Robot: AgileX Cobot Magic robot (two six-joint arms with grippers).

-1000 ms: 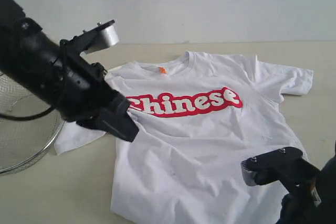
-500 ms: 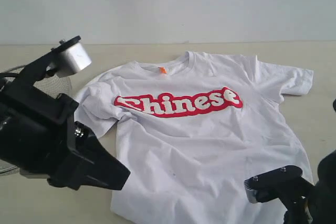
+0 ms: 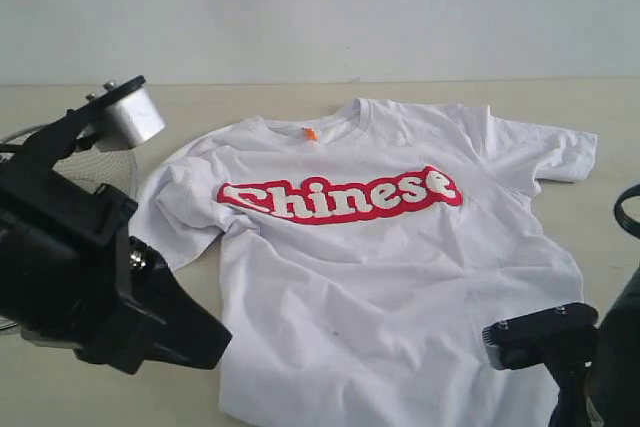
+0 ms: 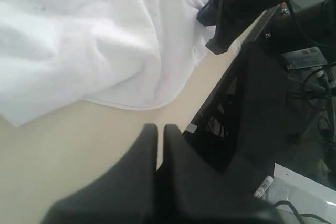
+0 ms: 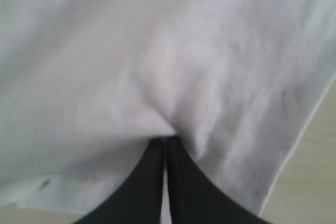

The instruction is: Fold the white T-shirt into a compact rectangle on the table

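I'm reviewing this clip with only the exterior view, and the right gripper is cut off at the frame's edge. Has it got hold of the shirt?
Observer: Yes. The right wrist view shows the right gripper shut, with a pucker of the shirt pinched at its tips.
Operator: And the left one? I see only its dark bulk beside the shirt.
Observer: The left wrist view shows the left gripper shut on nothing, over bare table, apart from the shirt's edge.
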